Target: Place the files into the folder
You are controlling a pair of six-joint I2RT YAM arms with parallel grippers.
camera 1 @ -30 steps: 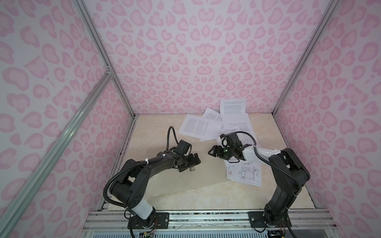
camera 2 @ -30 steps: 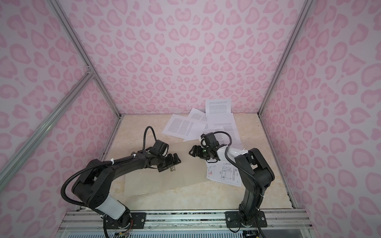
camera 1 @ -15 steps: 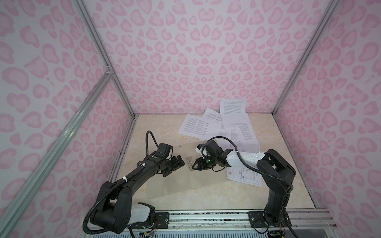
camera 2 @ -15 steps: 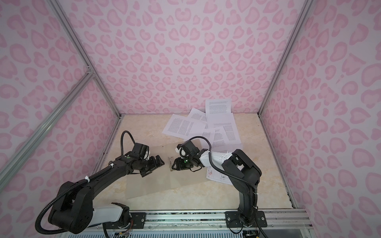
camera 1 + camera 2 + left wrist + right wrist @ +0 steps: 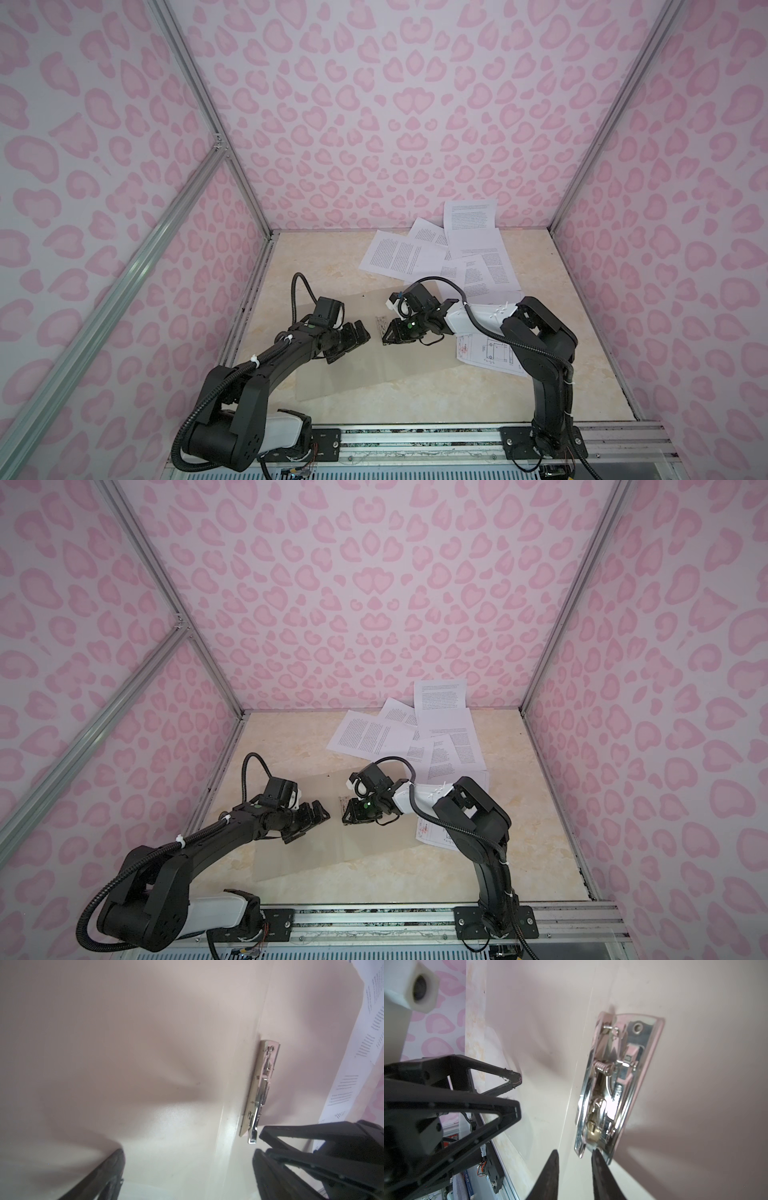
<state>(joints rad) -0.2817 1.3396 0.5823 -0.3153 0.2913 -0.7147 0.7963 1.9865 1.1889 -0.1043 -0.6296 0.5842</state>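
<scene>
The folder (image 5: 374,374) lies opened flat on the counter (image 5: 332,266), towards the near left, both leaves bare. Over its left leaf hangs the left pincer (image 5: 353,343), jaws wide apart and holding nothing, pointing right towards the spine. On the spine fold, at the folder's middle, sits the metal clip (image 5: 612,1076), fixed lengthwise to the right leaf.

The right pincer (image 5: 385,338) reaches in from the right and meets the clip's near end. Its jaws stand a narrow gap apart with the tip of the clip's lever at their mouth. One fingertip (image 5: 598,1157) touches the metal, but whether the lever is pinched cannot be told. The two pincers face each other across the spine, close but apart.

Just beside the folder's right edge, a sheet with a line drawing (image 5: 486,353) lies partly under the right arm. The other files (image 5: 399,257) overlap in a loose heap at the far right of the counter, beyond the folder. The farthest sheet (image 5: 469,214) leans up against the back wall.
</scene>
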